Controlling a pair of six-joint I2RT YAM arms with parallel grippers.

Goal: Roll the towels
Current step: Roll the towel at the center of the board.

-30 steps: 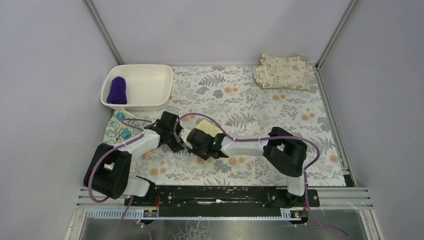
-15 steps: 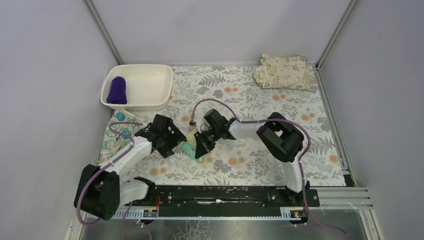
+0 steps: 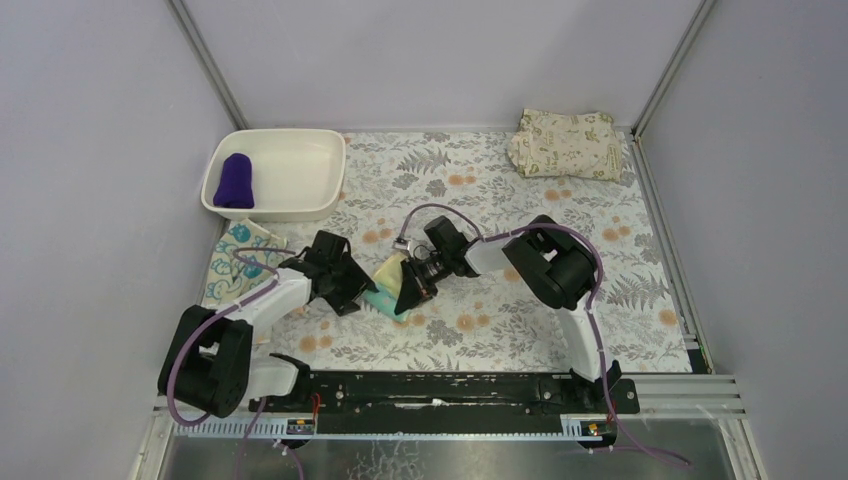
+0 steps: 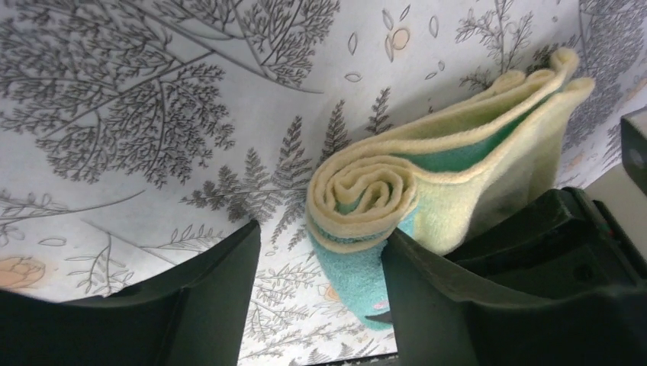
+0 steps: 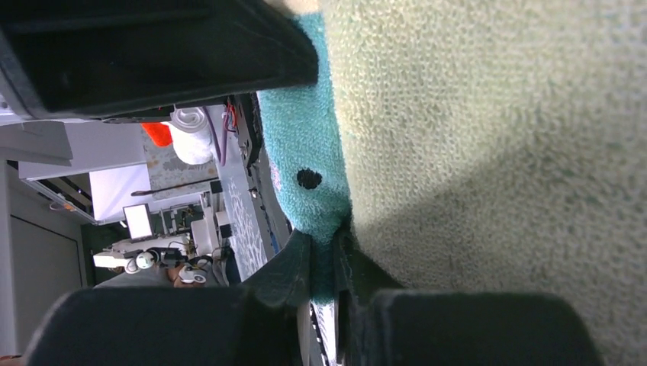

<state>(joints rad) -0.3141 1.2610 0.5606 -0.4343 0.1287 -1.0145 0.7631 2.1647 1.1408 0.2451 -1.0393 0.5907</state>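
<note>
Midway, the pale yellow towel (image 4: 366, 191) lies half-rolled at the centre of the floral mat (image 3: 600, 250) (tail unwound). The right gripper (image 3: 410, 292) pinches its loose layers and the left gripper (image 3: 360, 288) is spread around the coil. Next, probably wind the tail tight.

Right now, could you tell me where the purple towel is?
In the top view, the purple towel lies inside the white tub at far left, just beyond the teal-patterned towel.
</note>
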